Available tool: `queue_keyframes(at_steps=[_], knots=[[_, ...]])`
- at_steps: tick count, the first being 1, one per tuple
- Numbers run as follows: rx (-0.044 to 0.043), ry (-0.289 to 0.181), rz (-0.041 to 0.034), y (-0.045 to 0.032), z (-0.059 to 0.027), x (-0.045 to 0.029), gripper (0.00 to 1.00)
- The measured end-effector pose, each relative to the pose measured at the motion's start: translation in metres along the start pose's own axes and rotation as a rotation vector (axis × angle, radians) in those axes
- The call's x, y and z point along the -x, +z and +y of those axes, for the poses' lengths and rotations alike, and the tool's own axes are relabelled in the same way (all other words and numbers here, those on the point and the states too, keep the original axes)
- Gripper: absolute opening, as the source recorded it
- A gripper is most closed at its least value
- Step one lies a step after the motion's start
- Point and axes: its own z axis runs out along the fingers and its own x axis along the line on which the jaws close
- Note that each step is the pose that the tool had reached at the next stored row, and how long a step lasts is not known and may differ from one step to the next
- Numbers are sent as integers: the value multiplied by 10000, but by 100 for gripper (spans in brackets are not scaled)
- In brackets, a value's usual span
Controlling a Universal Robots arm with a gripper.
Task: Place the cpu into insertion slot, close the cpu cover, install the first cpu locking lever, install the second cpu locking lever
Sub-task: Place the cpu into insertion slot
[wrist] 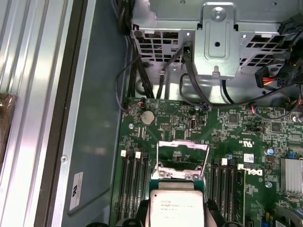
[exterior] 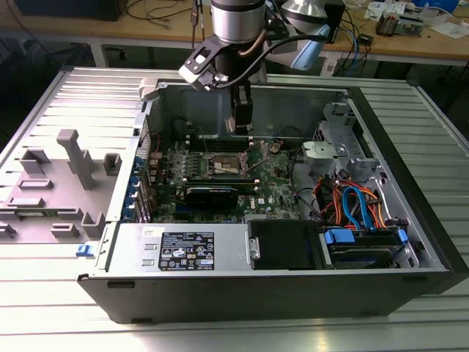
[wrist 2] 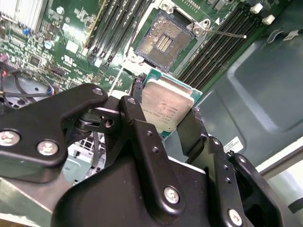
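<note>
Black linkage gripper (wrist 2: 166,99) sits up close in the second wrist view, its fingers (wrist 2: 190,128) clamped on two opposite edges of the flat square silvery-grey cpu (wrist 2: 165,108), metal top facing the camera. Cpu is held in the air, clear of the board, not seated. Past it lies the square insertion slot (wrist 2: 163,40) with silvery rim and dark contact field, open and bare. Thin silvery wire lever (wrist 2: 227,33) juts from one slot corner across the long black memory slots (wrist 2: 220,47).

First wrist view: cpu (wrist: 176,209) in the foreground. Beyond it the thin silvery square-frame cpu cover (wrist: 183,152) stands tipped up on its hinge, with the green motherboard (wrist: 227,123) showing through its cut-out middle. Round silver coin battery (wrist: 148,117) is near the cover; perforated grey metal drive cage (wrist: 218,42) is farther off.

Exterior view: gripper (exterior: 239,126) hangs inside the open black-and-grey computer case (exterior: 410,213), above the slot (exterior: 223,166) near the middle of the board. Case lies on a grey ribbed metal table (exterior: 73,92).
</note>
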Motion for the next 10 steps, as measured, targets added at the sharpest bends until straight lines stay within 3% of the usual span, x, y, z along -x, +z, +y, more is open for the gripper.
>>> queue_keyframes(at_steps=[7, 10], knots=[[3, 178, -13, 17, -20, -1, 54], [-37, 193, -13, 37, -24, -1, 54]])
